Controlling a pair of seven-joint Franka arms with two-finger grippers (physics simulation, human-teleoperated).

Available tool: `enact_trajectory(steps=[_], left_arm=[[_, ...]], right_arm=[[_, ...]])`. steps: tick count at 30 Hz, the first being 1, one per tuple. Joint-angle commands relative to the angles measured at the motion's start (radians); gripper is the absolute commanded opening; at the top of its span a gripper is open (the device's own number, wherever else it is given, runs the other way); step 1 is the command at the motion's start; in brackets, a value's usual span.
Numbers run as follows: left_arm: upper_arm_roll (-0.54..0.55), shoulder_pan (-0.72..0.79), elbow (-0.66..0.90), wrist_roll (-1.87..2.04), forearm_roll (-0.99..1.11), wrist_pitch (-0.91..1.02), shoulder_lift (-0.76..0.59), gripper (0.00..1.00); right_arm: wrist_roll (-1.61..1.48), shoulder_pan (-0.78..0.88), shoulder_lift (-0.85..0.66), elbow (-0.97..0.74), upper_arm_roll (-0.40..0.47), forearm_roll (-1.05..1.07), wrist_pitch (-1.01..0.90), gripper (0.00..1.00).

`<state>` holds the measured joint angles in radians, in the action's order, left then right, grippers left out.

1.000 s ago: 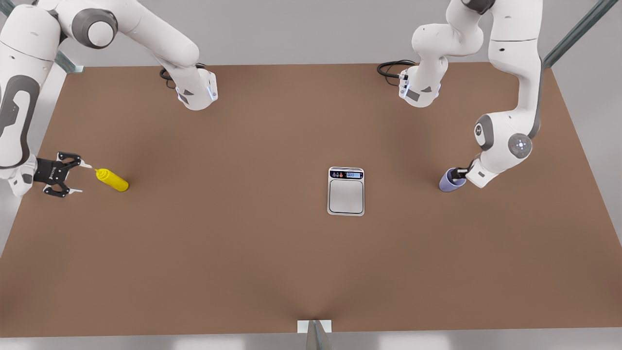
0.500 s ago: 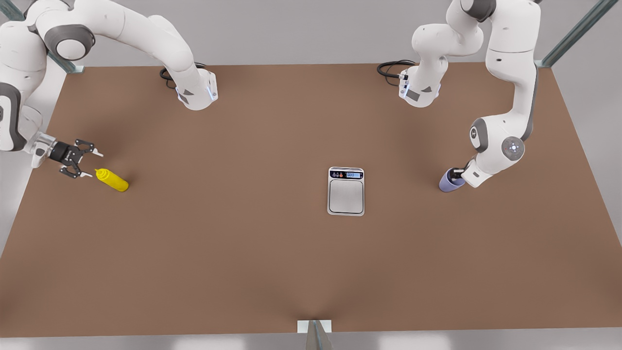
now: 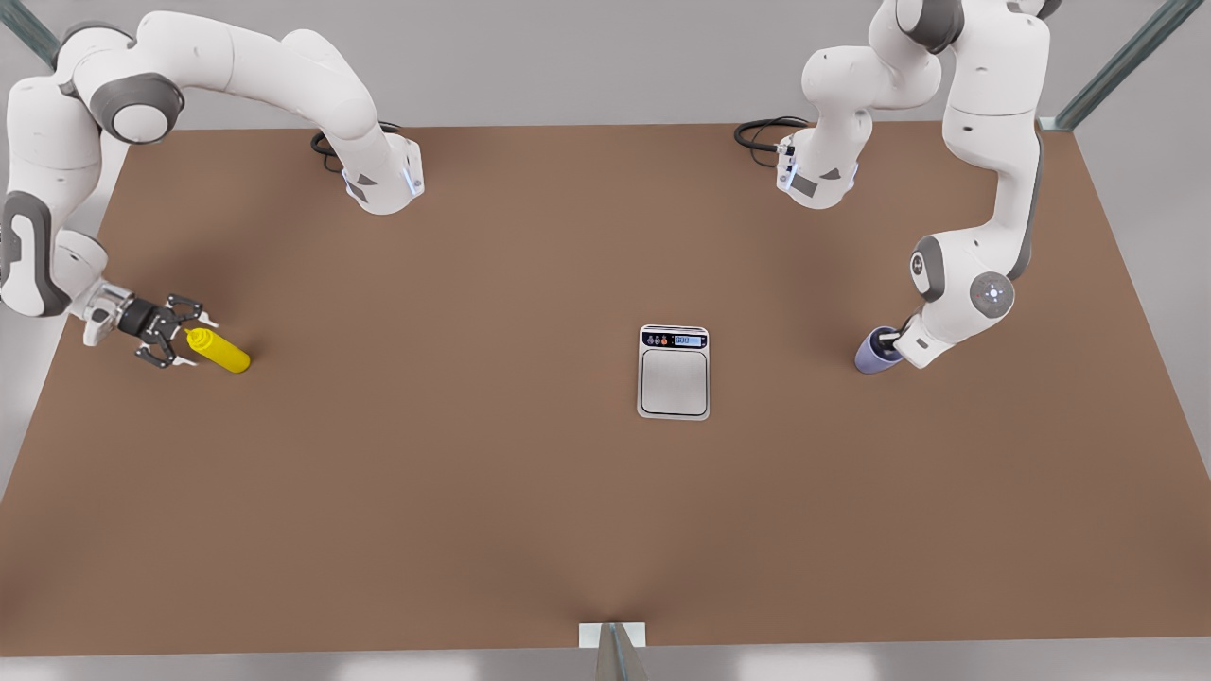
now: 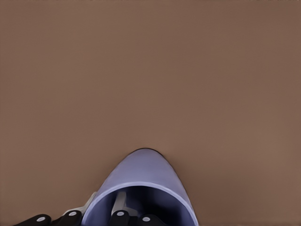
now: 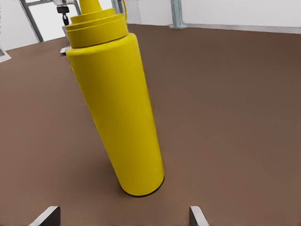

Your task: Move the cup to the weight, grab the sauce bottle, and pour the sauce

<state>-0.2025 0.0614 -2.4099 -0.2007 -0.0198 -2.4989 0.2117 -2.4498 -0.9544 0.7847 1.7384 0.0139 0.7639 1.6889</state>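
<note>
The yellow sauce bottle (image 3: 219, 351) (image 5: 117, 108) stands on the brown table at the front view's left. My right gripper (image 3: 187, 333) (image 5: 122, 217) is open and low at the bottle, one fingertip (image 5: 47, 215) to each side, without touching it. At the front view's right the lavender cup (image 3: 872, 355) (image 4: 141, 174) rests on the table. My left gripper (image 3: 889, 339) (image 4: 101, 209) is shut on its rim wall, one finger inside and one outside. The weight (image 3: 674, 378), a silver scale with a lit display, lies mid-table between them.
Both arm bases (image 3: 383, 180) (image 3: 818, 175) with black cables sit at the table's back edge. A small metal bracket (image 3: 612, 636) is at the front edge. Bare brown tabletop (image 3: 454, 454) lies between the scale and each object.
My right gripper has dropped and moved toward the front view's right, up to the bottle. The left arm's wrist has shifted slightly toward the front view's left. Cup, bottle and scale have not moved.
</note>
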Motion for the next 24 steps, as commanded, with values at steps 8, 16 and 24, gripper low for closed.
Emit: enact_trajectory(steps=[8, 16, 24], left_arm=[[0.0, 0.0, 0.0, -0.014, -0.003, -0.005, -0.005, 0.21], [0.011, 0.002, 0.006, -0.017, -0.025, -0.018, -0.003, 0.21], [0.066, 0.005, 0.017, -0.019, -0.098, -0.015, -0.009, 0.21]], right_arm=[[0.003, 0.0, 0.011, -0.008, -0.038, 0.0, -0.009, 1.0], [0.002, 0.013, 0.019, -0.007, -0.049, -0.002, -0.034, 1.0], [0.0, 0.023, 0.019, -0.008, -0.061, -0.002, -0.061, 1.0]])
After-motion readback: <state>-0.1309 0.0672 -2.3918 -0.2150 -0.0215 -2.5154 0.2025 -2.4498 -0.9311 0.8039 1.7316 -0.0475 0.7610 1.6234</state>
